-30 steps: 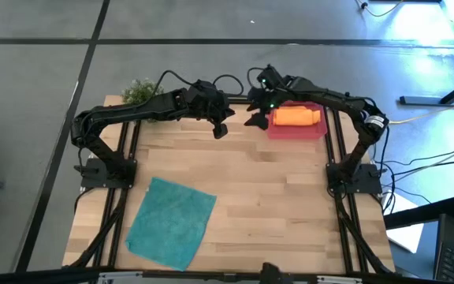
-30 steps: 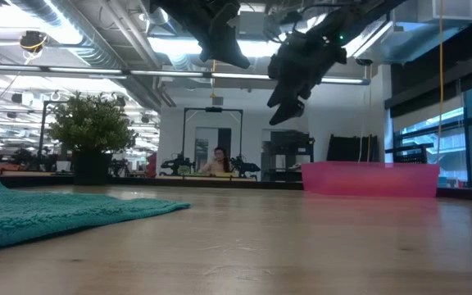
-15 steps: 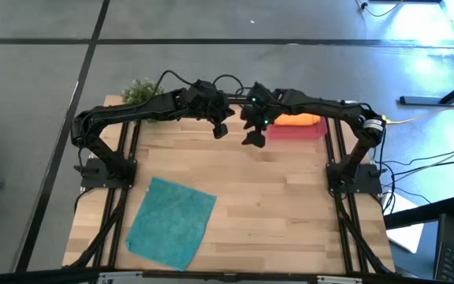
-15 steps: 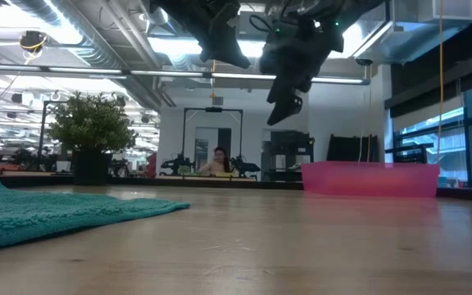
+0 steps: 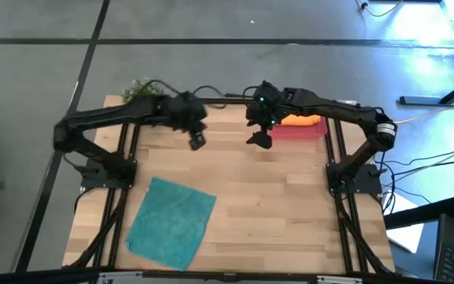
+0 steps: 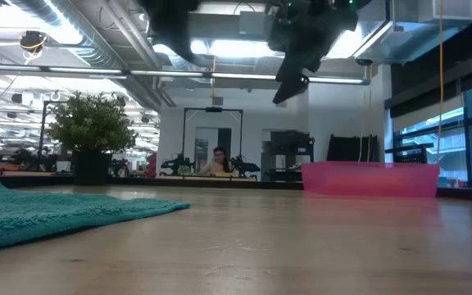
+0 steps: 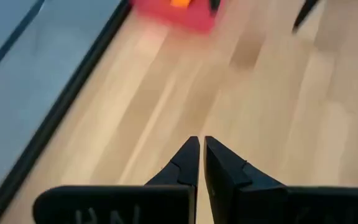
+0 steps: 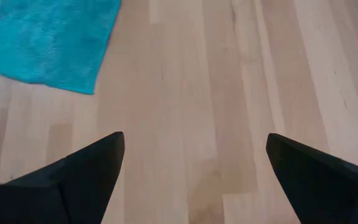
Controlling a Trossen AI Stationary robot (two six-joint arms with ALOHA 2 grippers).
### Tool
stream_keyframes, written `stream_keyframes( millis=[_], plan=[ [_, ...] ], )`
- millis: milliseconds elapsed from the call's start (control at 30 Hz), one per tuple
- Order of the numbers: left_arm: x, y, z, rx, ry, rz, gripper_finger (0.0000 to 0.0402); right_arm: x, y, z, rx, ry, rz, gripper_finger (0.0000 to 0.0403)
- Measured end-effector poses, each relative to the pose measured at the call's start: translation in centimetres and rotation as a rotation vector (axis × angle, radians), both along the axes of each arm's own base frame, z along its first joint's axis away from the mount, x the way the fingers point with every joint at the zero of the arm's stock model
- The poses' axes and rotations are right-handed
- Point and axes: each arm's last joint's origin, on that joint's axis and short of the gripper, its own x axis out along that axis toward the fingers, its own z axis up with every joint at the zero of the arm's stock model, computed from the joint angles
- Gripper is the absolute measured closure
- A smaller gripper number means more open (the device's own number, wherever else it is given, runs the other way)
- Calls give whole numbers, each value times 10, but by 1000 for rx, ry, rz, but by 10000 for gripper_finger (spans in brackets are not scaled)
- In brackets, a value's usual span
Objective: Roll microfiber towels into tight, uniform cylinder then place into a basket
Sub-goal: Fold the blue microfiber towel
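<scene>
A teal towel (image 5: 171,222) is seen lying flat and unrolled on the near left part of the wooden counter (image 5: 274,205), with nothing touching it; in the low view it shows as a low spread of cloth (image 6: 47,215) at the left edge, and in the right wrist view as a patch (image 8: 48,40) far ahead of that arm's fingers. A small green plant (image 5: 139,89) is placed at the far left corner of the counter. The left end effector (image 5: 197,141) is held in the air above the far middle-left of the counter, well apart from the teal towel, and its two fingers (image 7: 185,163) are pressed together with nothing between them. The right end effector (image 5: 260,139) is held just to its right, above the far middle of the counter and just left of the basket, with its fingers (image 8: 79,171) spread wide apart and empty over bare wood. The pinkish-red basket (image 5: 310,131) is set at the far right of the counter, partly hidden under the right arm, and an orange towel (image 5: 299,120), rolled up, is seen lying inside it. In the low view the basket (image 6: 369,179) stands on the counter at the right, and a person (image 6: 217,162) is seen far off in the room beyond.
</scene>
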Motion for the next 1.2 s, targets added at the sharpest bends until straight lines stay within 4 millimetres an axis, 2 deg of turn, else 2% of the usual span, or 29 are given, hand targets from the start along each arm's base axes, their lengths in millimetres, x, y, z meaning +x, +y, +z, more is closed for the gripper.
stream_keyframes(
  millis=[100, 233, 400, 533, 700, 867, 1200],
  plan=[
    [-25, -21, 14, -18, 7, 89, 388, 2, 6, 1, -5, -4, 23, 10],
    [-53, -46, 24, -129, -2, 190, 388, 4, 14, 1, -26, -9, 75, 10],
    [-68, -70, 18, -219, 90, 323, 388, 8, 21, 2, -44, -23, 125, 11],
    [-75, -86, 11, -284, 166, 442, 388, 9, 25, 2, -41, -36, 163, 11],
    [-79, -99, 10, -367, 148, 572, 388, 10, 29, 2, -9, -54, 200, 11],
    [-80, -106, 10, -377, 145, 556, 388, 11, 30, 3, 13, -71, 217, 11],
    [-78, -107, 9, -406, 147, 560, 388, 11, 30, 3, 32, -65, 197, 11]
  ],
)
